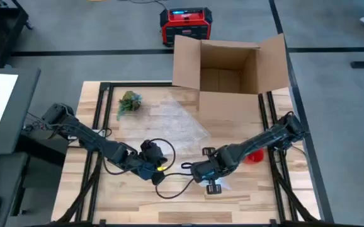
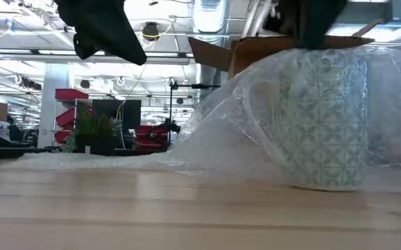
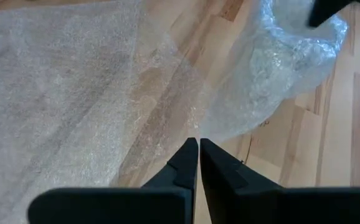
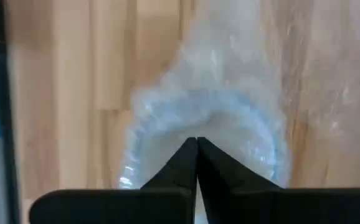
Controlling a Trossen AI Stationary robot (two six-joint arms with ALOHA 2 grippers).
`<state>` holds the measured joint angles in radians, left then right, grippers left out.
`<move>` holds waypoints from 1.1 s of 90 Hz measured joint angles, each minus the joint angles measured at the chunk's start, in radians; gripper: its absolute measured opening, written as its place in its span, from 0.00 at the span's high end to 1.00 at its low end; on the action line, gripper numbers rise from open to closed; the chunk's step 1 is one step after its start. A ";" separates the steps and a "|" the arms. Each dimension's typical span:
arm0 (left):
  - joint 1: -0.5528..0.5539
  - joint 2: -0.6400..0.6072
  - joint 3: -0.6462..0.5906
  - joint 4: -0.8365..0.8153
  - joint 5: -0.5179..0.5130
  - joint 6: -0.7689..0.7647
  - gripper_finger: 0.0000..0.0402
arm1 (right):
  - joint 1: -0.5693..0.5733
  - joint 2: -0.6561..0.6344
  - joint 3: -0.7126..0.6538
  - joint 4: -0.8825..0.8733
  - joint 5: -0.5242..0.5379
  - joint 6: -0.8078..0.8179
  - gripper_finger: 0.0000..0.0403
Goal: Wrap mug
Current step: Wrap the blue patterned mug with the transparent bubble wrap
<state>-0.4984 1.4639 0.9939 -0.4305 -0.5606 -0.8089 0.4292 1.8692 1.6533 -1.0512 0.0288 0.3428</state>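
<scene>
Wooden slats make up the worktop (image 1: pixel 106 195), with an open cardboard box (image 1: pixel 229 69) at its far edge. Near the front edge stands the mug (image 2: pixel 325 125), upright, pale with a teal lattice pattern, draped under a sheet of clear bubble wrap (image 1: pixel 182 120) that spreads back toward the box. Directly above the mug's rim hangs the right gripper (image 4: pixel 197 146), jaws clenched together. Just beside it, the left gripper (image 3: pixel 198 149) hovers over the wrap, jaws likewise pressed together on nothing.

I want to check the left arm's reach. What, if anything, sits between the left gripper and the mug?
Only bubble wrap. The mug stands upright, already draped in it, under the right gripper. The left gripper, shut, hovers over bare wood at the wrap's edge.
</scene>
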 joint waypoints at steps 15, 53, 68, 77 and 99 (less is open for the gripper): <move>0.000 0.000 0.000 0.001 0.001 -0.002 1.00 | 0.011 0.002 -0.004 0.076 0.000 -0.002 1.00; 0.000 0.000 0.000 0.002 0.002 -0.003 1.00 | -0.033 0.016 -0.275 0.262 -0.001 0.028 1.00; 0.000 0.000 0.000 0.002 0.002 -0.003 1.00 | -0.033 0.014 -0.301 0.288 -0.005 0.032 1.00; 0.000 0.000 0.000 0.002 0.002 -0.003 1.00 | -0.032 0.013 -0.250 0.218 -0.009 0.034 1.00; 0.000 0.000 0.000 0.003 0.002 -0.007 1.00 | -0.023 0.009 -0.035 -0.031 -0.009 0.067 1.00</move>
<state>-0.4988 1.4639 0.9936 -0.4274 -0.5591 -0.8162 0.4061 1.8784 1.6188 -1.0826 0.0194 0.4100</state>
